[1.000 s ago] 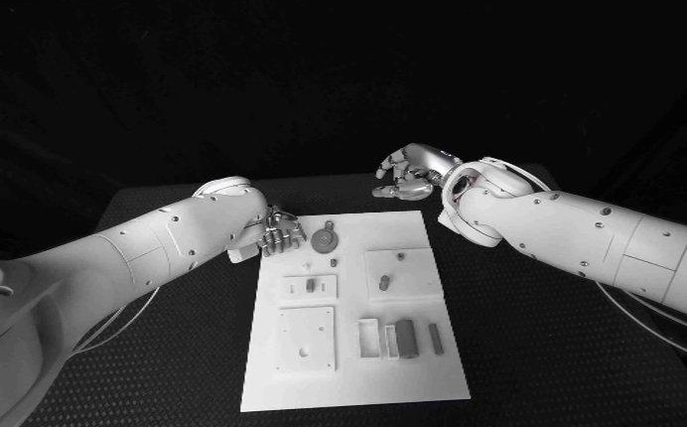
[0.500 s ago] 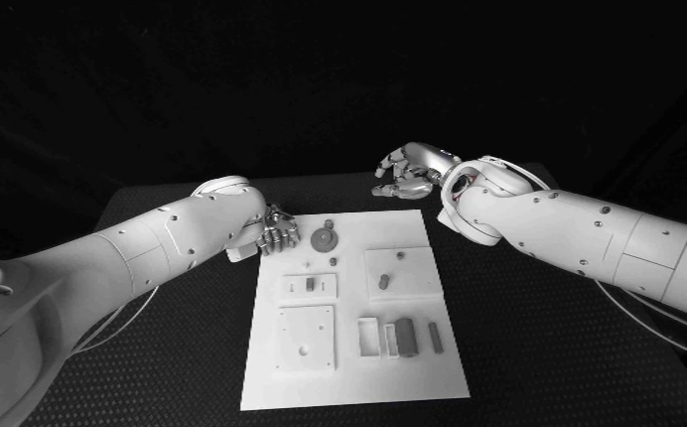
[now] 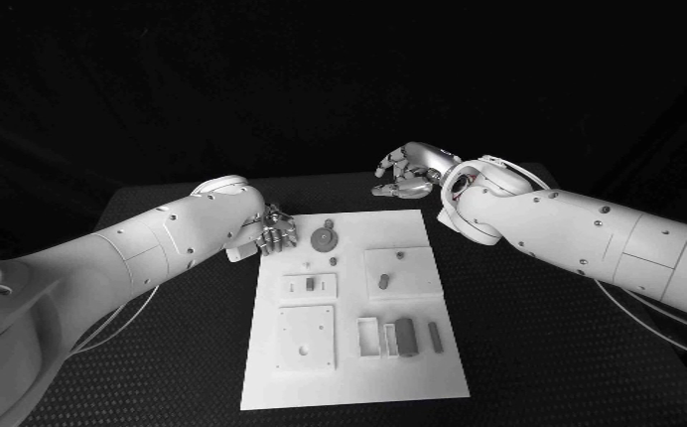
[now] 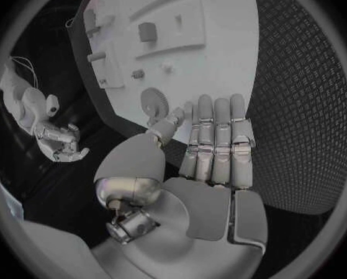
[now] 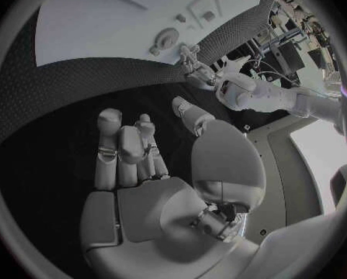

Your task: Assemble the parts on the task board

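On the black table (image 3: 172,348), nearest the robot, lies the white task board (image 3: 353,387). Its near end carries a square plate (image 3: 307,338) and a row of two open boxes, a thick cylinder and a thin rod. Further along sit a narrow oblong plate and a larger rectangular one, then a round disc (image 3: 325,239) near the far end. Beside that disc, at the board's left edge, the left hand (image 3: 275,231) rests with fingers straight and together, holding nothing, its thumb (image 4: 167,129) reaching toward the disc. Beyond the board's far right corner, the right hand (image 3: 408,171) hovers with fingers loosely curled, also holding nothing.
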Robot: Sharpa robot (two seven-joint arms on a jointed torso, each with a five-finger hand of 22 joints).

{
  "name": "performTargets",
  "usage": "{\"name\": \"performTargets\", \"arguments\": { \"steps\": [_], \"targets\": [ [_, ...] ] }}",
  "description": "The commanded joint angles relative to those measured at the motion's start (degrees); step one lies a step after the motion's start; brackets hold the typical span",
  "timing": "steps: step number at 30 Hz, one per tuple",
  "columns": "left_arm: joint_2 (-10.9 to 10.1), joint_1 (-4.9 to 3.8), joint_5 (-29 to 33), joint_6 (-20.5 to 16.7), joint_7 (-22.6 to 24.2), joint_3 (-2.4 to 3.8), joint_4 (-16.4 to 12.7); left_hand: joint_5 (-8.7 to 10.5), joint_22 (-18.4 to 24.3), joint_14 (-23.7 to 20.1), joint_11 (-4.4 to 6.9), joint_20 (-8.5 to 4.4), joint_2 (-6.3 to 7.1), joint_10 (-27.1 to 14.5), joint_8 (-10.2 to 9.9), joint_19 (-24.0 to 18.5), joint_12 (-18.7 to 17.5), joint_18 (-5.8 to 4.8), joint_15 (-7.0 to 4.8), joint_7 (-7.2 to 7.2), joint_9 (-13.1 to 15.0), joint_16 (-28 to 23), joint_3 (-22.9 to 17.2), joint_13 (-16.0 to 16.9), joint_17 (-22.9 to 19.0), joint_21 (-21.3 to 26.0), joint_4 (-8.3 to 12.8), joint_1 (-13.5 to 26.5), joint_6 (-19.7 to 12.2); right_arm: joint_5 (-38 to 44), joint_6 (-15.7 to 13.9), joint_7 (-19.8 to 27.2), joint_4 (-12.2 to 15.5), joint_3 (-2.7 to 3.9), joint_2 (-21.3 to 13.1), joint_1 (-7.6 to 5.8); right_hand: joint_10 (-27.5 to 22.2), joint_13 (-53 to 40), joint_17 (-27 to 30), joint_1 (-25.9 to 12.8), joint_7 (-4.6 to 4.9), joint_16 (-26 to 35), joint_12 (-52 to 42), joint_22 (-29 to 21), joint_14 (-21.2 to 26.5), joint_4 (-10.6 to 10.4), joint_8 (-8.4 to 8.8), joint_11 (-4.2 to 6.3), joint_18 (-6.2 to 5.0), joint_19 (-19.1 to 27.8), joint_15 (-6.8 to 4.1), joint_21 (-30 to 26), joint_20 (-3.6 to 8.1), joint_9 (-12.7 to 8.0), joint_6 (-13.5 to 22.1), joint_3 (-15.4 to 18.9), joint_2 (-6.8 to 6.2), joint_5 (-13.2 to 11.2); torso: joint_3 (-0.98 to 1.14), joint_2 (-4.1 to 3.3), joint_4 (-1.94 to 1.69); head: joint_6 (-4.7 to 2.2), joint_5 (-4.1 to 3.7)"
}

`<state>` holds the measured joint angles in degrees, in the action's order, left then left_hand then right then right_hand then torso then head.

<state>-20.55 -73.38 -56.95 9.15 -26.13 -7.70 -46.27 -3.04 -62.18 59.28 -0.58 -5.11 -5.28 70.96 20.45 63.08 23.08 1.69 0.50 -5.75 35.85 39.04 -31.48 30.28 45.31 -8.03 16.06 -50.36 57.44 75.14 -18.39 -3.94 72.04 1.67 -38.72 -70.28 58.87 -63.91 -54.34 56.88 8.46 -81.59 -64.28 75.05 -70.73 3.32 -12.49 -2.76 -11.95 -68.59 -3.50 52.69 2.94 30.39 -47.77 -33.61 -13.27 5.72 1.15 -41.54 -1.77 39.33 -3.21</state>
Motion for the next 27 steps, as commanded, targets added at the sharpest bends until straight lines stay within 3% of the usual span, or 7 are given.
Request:
{"name": "performTargets", "arguments": {
  "steps": [1, 10, 16, 20, 27],
  "targets": [
    [-0.26, 0.03, 0.69, -0.71, 0.89, 0.02, -0.26, 0.24, -0.13, 0.65, 0.02, 0.02, 0.01, 0.69, 0.31, 0.43, 0.36, 0.4, -0.09, 0.0, 0.1, 0.43, -0.39, -0.06, -0.11, -0.07, 0.05, -0.49, 0.66, 0.04, 0.52, 0.33, -0.01, 0.03, 0.06, 0.0, -0.14, 0.06, -0.09, 0.08, 0.97, 0.0, -0.25, 0.87, 0.36, -0.35, 0.24, -0.15, -3.05, -0.1, 0.13, -0.21, 0.4, -0.06, 0.65, -0.04, -0.15, 0.01, 0.06, 0.01, 0.02, 0.0, 0.05],
    [-2.53, 0.01, 4.03, -3.05, 0.65, 0.25, -2.87, 0.25, -0.8, 1.91, 0.62, -0.51, 0.01, 2.1, 0.91, 1.77, 1.08, 0.48, -0.67, 0.57, 0.13, 1.51, -0.53, -0.03, -0.45, -0.53, 0.04, -0.94, 1.88, -0.18, 0.45, 0.33, 0.04, 0.03, -0.28, 0.0, -0.14, 0.08, -0.09, 0.09, 0.97, 0.01, -0.27, 0.87, 0.36, -0.39, 0.24, -0.16, -3.05, -0.1, 0.13, -0.22, 0.4, -0.07, 0.65, -0.03, -0.15, 0.01, -0.02, 0.14, -0.14, -0.05, 0.04],
    [-5.87, -0.25, 7.4, -3.81, -0.35, 0.55, -7.55, 0.25, -1.05, 2.29, 0.81, -0.7, 0.07, 2.52, 1.08, 2.16, 1.32, 0.47, -0.87, 0.75, 0.12, 1.89, -0.55, 0.0, -0.6, -0.63, 0.07, -1.04, 2.27, -0.24, 0.43, 0.29, 0.0, 0.03, -0.55, 0.0, -0.15, 0.09, -0.09, 0.1, 0.98, 0.01, -0.28, 0.87, 0.36, -0.41, 0.24, -0.16, -3.05, -0.09, 0.13, -0.22, 0.4, -0.07, 0.66, -0.01, -0.16, 0.01, -0.02, 0.18, -0.2, -0.12, 0.25],
    [-9.7, -0.85, 8.68, -4.68, -1.21, 0.63, -13.81, 0.24, -1.18, 2.47, 0.91, -0.8, 0.11, 2.75, 1.18, 2.35, 1.45, 0.47, -0.96, 0.85, 0.12, 2.07, -0.58, 0.02, -0.67, -0.69, 0.14, -1.15, 2.49, -0.33, 0.46, 0.27, -0.08, 0.03, -0.79, 0.0, -0.16, 0.1, -0.09, 0.1, 0.98, 0.01, -0.29, 0.88, 0.37, -0.43, 0.25, -0.16, -3.05, -0.09, 0.13, -0.23, 0.4, -0.08, 0.66, 0.0, -0.17, 0.01, -0.08, 0.36, -0.5, 0.0, 0.15],
    [-14.28, -0.99, 8.56, -6.63, -2.23, 0.56, -22.0, 0.25, -1.35, 2.66, 1.01, -0.89, 0.29, 2.99, 1.29, 2.55, 1.57, 0.43, -1.06, 0.95, 0.11, 2.31, -0.49, 0.04, -0.74, -0.74, 0.1, -1.1, 2.73, -0.38, 0.49, 0.27, -0.41, 0.02, -0.9, 0.01, -0.16, 0.12, -0.09, 0.11, 0.98, 0.02, -0.3, 0.88, 0.37, -0.45, 0.24, -0.16, -3.05, -0.09, 0.13, -0.23, 0.4, -0.08, 0.66, 0.0, -0.17, 0.01, -0.18, 0.57, -0.81, 0.15, 0.19]
  ]
}}
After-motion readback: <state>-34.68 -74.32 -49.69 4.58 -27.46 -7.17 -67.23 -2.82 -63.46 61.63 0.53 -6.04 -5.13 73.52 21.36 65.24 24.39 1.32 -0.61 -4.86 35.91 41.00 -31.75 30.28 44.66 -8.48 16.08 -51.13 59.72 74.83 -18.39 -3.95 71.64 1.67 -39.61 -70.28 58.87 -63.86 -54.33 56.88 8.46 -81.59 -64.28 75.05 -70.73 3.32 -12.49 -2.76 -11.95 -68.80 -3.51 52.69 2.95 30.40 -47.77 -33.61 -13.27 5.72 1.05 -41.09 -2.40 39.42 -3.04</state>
